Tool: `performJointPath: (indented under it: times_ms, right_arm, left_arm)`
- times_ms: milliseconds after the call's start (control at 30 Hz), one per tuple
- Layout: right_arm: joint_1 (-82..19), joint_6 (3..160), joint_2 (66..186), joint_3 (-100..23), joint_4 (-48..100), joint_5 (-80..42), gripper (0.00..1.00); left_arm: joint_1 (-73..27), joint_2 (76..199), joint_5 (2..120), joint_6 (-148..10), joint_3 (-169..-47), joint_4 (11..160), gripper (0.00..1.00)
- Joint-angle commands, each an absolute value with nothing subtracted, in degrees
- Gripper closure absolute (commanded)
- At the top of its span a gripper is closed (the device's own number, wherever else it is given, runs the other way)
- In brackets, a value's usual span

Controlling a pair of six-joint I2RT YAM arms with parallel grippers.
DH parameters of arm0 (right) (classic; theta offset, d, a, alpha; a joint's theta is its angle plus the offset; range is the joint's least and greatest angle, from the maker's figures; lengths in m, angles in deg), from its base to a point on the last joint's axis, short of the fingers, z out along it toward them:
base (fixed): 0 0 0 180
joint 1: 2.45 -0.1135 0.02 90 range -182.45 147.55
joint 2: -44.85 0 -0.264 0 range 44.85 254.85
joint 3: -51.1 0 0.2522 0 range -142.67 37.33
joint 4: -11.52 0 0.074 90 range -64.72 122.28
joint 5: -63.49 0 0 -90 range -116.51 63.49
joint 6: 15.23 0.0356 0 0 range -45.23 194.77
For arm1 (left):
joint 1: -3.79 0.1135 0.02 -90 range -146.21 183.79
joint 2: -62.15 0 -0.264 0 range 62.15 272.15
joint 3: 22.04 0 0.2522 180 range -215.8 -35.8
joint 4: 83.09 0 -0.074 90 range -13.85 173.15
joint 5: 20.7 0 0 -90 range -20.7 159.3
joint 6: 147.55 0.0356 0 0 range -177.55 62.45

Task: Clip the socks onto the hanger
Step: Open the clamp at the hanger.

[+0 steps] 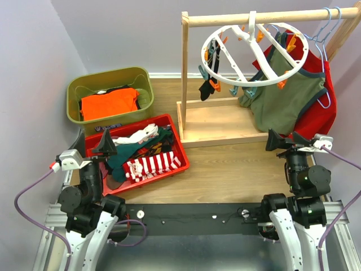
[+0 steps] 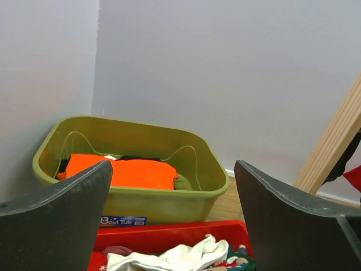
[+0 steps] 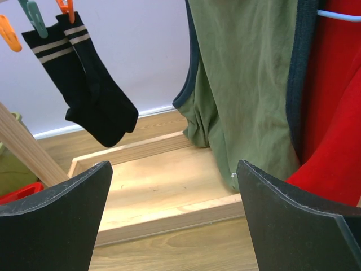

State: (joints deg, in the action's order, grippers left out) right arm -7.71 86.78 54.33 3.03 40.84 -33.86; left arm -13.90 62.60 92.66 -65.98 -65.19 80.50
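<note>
Loose socks (image 1: pixel 148 151), dark green, white and red-and-white striped, lie in a red tray (image 1: pixel 181 148). A white sock (image 2: pixel 180 257) shows in the left wrist view. The round white ring hanger (image 1: pixel 254 53) hangs from the wooden rack's bar, with orange and teal clips. A pair of black striped socks (image 1: pixel 210 76) hangs clipped at its left side, also in the right wrist view (image 3: pixel 90 90). My left gripper (image 1: pixel 93 144) is open and empty over the tray's left end. My right gripper (image 1: pixel 287 140) is open and empty, right of the rack's base.
An olive tub (image 1: pixel 110 100) holding an orange folded garment (image 1: pixel 108 103) stands behind the tray. The wooden rack (image 1: pixel 225 121) has a flat base board. An olive shirt (image 1: pixel 285 96) and a red shirt (image 1: pixel 327 107) hang on light-blue hangers at the right. Walls close in on the left and back.
</note>
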Motion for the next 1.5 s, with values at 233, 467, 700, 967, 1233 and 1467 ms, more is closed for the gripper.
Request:
performJointPath:
  times_ms: [233,467,700,967,1233,1467]
  right_arm:
    - [-8.0,84.7,55.8,2.1,38.6,-26.9,0.00]
    - [-8.1,82.6,61.2,-3.0,39.0,-25.5,0.00]
    - [-8.1,80.0,72.0,-13.5,38.6,-24.9,0.00]
    - [-8.1,75.4,84.5,-27.4,40.0,-21.1,0.00]
    - [-8.0,68.8,94.2,-39.9,46.5,-17.5,0.00]
    - [-8.0,66.9,98.9,-44.0,49.5,-11.6,0.01]
  left_arm:
    - [-13.6,60.1,89.4,-65.3,-64.9,81.9,0.01]
    - [-13.6,63.6,86.0,-64.7,-65.2,82.2,0.01]
    - [-13.6,64.4,84.0,-64.4,-65.1,82.5,0.01]
    - [-13.6,65.0,82.7,-64.1,-65.2,82.5,0.01]
    - [-13.6,64.4,82.0,-63.7,-64.9,82.9,0.01]
    - [-13.6,64.3,81.8,-63.7,-64.9,82.9,0.01]
